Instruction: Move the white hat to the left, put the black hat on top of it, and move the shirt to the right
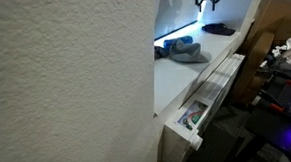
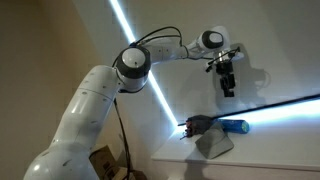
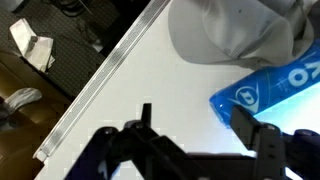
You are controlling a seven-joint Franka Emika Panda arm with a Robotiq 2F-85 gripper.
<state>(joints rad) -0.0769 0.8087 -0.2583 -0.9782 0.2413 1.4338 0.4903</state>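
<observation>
The white hat (image 3: 235,30) lies on the white table at the top of the wrist view, grey in shadow in both exterior views (image 1: 190,53) (image 2: 213,143). Against it lies the bright blue can (image 3: 270,85) (image 1: 174,44) (image 2: 232,127), on its side, with a white logo. The black hat (image 1: 219,29) rests flat further back on the table. My gripper (image 3: 193,115) (image 1: 209,0) (image 2: 228,85) hangs well above the table, open, with only bare tabletop between its fingers (image 3: 245,125).
The table's front edge (image 3: 100,85) runs diagonally, with the floor and clutter beyond it. A drawer (image 1: 192,114) stands open below the table front. A textured wall (image 1: 65,75) fills the near side. Boxes and equipment (image 1: 280,64) stand past the table.
</observation>
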